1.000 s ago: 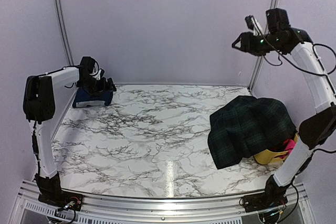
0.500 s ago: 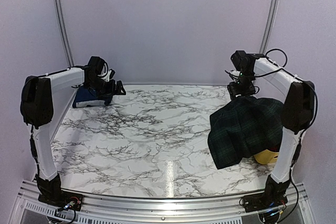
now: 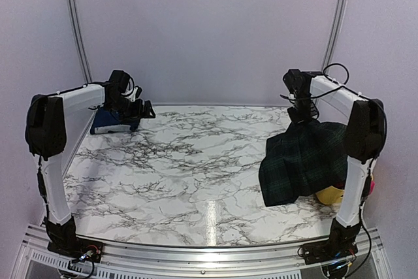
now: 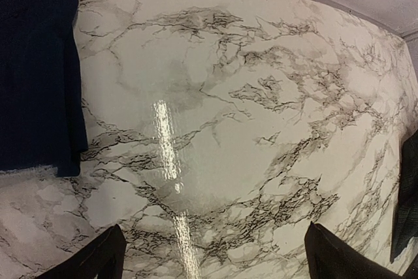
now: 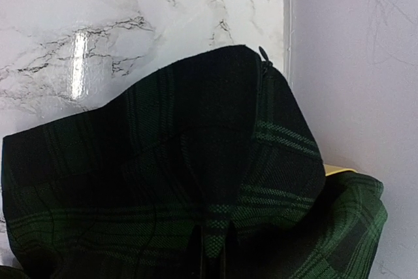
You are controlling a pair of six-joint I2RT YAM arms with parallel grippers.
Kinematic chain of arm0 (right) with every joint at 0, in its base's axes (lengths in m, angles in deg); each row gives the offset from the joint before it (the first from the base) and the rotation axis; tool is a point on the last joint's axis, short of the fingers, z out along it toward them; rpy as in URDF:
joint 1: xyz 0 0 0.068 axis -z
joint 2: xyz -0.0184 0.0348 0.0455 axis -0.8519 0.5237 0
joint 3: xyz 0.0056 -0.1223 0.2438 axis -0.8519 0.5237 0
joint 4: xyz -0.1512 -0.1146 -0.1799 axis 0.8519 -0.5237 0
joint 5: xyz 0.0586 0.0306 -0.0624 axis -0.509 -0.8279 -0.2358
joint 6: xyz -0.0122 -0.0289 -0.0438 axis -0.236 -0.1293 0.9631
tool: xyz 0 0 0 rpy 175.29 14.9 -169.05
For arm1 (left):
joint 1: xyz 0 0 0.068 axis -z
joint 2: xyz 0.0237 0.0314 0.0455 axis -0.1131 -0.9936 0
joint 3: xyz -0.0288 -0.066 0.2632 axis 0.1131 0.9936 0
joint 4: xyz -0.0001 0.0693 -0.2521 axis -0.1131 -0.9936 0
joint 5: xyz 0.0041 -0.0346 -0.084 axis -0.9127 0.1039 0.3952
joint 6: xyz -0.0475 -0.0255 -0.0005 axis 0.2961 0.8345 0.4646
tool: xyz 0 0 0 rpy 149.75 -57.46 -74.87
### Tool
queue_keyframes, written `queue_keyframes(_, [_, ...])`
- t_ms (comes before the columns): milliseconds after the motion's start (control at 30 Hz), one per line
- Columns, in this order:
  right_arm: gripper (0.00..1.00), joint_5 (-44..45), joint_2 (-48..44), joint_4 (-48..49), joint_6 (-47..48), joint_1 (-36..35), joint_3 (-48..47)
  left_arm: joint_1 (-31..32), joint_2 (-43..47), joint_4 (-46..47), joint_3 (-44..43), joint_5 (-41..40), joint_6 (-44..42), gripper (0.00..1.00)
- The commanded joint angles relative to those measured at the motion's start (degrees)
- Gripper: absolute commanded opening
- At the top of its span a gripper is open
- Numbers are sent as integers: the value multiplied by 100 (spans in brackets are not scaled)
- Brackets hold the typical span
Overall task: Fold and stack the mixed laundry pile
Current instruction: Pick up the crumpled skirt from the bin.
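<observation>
At the far left corner of the table (image 3: 196, 161), the left claw (image 3: 134, 110) hangs spread wide and empty, just beside the navy cloth (image 3: 104, 122). Near the right edge, the right claw (image 3: 302, 117) pinches the top of the plaid garment (image 3: 304, 161), which drapes over the yellow tub (image 3: 330, 195).

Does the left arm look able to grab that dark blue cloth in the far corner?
Probably yes. The left gripper hangs open right beside the navy cloth, with only bare marble table between them and nothing lying on the cloth. The right gripper pinches the plaid garment.
</observation>
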Motion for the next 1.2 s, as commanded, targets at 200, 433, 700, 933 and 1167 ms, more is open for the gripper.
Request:
queue_keyframes(200, [0, 83, -1575, 253, 34, 108, -1150, -23, -2, -60, -302, 67, 38, 99])
queue_keyframes(433, [0, -991, -1971, 460, -6, 476, -1382, -23, 105, -105, -302, -1, 23, 99])
queue_keyframes(700, [0, -4505, -1516, 1794, -794, 190, -3506, -96, 232, -106, -404, 115, 250, 99])
queue_keyframes(933, [0, -6378, -1239, 4336, -2589, -924, -3599, -201, 400, -109, -397, 85, 346, 99])
queue_keyframes(1167, [9, -5678, -2279, 4456, -1474, -1031, -1383, -278, 771, -100, 31, -129, 335, 99])
